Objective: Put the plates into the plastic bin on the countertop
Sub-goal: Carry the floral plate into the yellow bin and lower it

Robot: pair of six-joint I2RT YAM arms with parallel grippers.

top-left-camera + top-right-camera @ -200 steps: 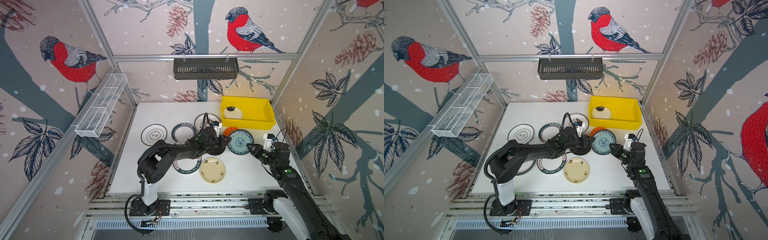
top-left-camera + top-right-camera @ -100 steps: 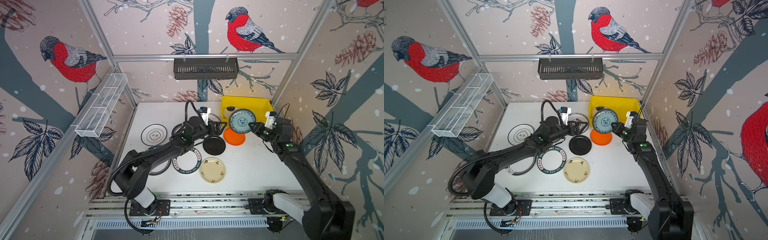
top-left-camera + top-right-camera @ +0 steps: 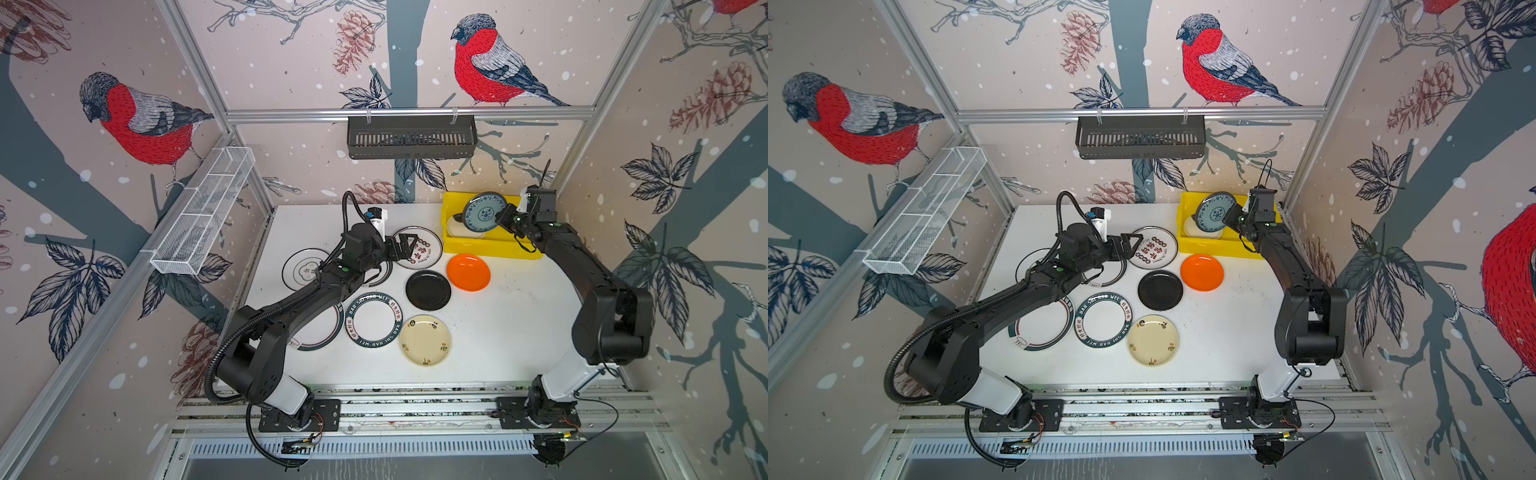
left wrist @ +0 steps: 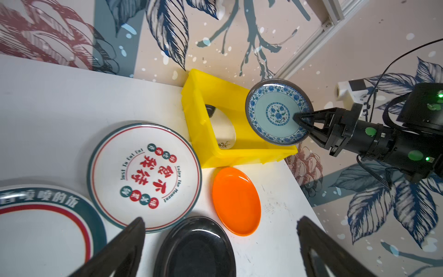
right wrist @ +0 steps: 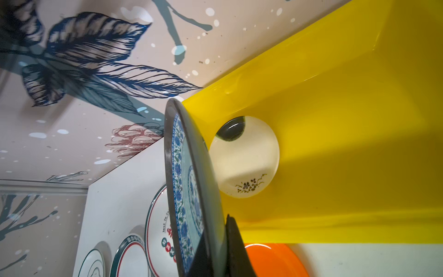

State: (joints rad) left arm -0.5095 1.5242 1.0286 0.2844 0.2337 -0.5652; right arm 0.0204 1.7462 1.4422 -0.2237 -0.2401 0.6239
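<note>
In both top views I see my right gripper at the upper right of the frame, clamped on the rim of the blue-patterned plate. The plate stands tilted, almost on edge, over the left end of the yellow bin. A cream plate already lies flat in that end. The bin's long side runs left to right across the picture, and the right arm is plainly the nearer one to it. As I judge it, the plate needs laying flat and lowering before I let go.

My left gripper sits mid-frame with its jaws spread wide and nothing in them, over the left rim of the red-character plate on the countertop.

In the left wrist view, the two open fingers frame the lower edge. The black plate is between them and the orange plate is just beyond. At upper right the blue-patterned plate hangs over the bin's open top, pinched at its right rim.

In the right wrist view, the held plate shows edge-on down the middle. The bin's floor spreads to the right of it, and the cream plate there has a dark decorative patch at its edge. One closed finger presses the plate's back.
</note>
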